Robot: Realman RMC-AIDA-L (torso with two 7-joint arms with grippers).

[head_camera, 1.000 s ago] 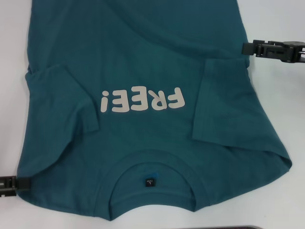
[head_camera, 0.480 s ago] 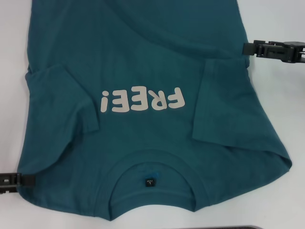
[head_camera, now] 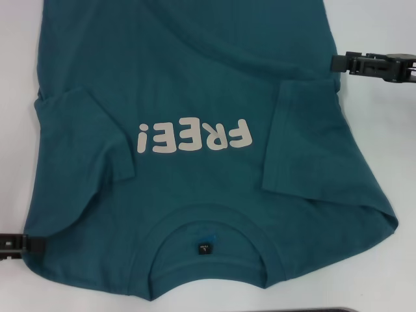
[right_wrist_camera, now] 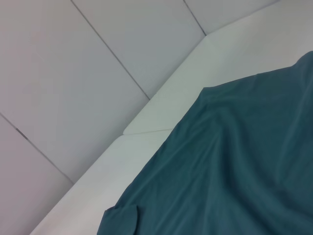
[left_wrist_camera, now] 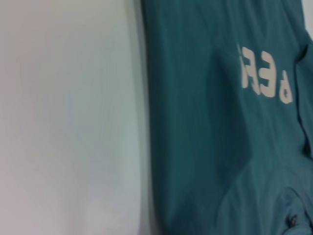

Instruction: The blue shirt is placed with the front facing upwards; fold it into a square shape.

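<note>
The blue shirt (head_camera: 195, 84) lies flat, front up, with its off-white "FREE!" print (head_camera: 195, 136) and ribbed collar (head_camera: 211, 221) at the near side. Both short sleeves are folded inward over the chest, one sleeve (head_camera: 84, 130) on the left and the other sleeve (head_camera: 299, 136) on the right. My left gripper (head_camera: 36, 244) is at the shirt's near-left shoulder edge. My right gripper (head_camera: 337, 63) is at the shirt's right side edge, farther away. The left wrist view shows the shirt (left_wrist_camera: 205, 147) beside bare table. In the right wrist view plain shirt fabric (right_wrist_camera: 234, 171) shows with the white table and grey wall panels.
The white table (head_camera: 390, 130) borders the shirt on both sides. A dark object (head_camera: 325, 310) peeks in at the near edge. The table's far edge (right_wrist_camera: 161, 112) meets grey wall panels (right_wrist_camera: 73, 58) in the right wrist view.
My left gripper has moved slightly to the right along the shirt's shoulder edge. The right gripper has shifted only a touch. The shirt lies as before.
</note>
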